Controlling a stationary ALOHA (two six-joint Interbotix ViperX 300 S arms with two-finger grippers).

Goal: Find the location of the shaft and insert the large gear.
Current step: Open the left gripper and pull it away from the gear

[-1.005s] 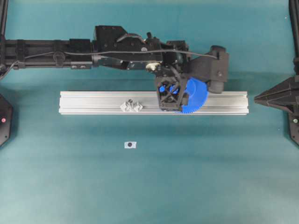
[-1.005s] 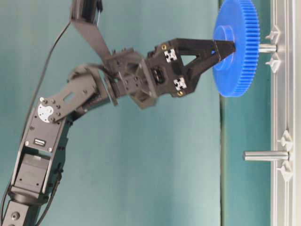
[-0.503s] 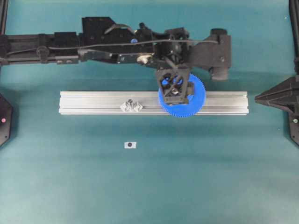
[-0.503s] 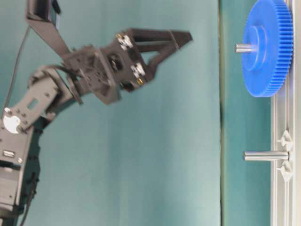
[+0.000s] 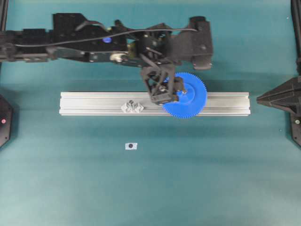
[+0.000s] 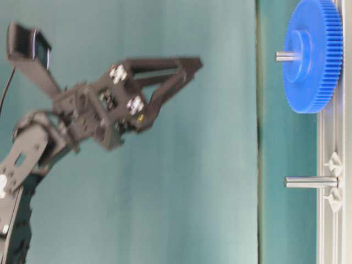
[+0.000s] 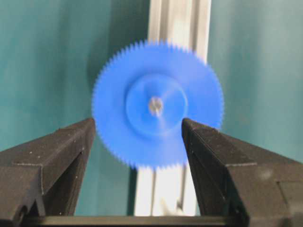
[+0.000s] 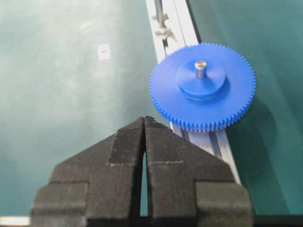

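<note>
The large gear (image 5: pixel 188 96) is a bright blue toothed disc. It sits flat on the aluminium rail (image 5: pixel 94 103), threaded on a shaft whose grey tip (image 8: pixel 200 66) pokes out of the hub. It also shows in the table-level view (image 6: pixel 311 55) and the left wrist view (image 7: pixel 157 105). My left gripper (image 5: pixel 165 96) is open and empty, lifted clear of the gear (image 6: pixel 192 65), fingers (image 7: pixel 71 146) wide apart. My right gripper (image 8: pixel 144 119) is shut and empty at the right edge of the table (image 5: pixel 259 99).
A second, bare shaft (image 5: pixel 132 106) with two translucent brackets stands on the rail to the left of the gear, also in the table-level view (image 6: pixel 311 181). A tiny white tag with a dark dot (image 5: pixel 131 146) lies on the teal mat in front of the rail.
The left gripper held the gear at the shaft tip, then let go. The gear now sits down on the shaft. The open gripper has drawn back upward.
</note>
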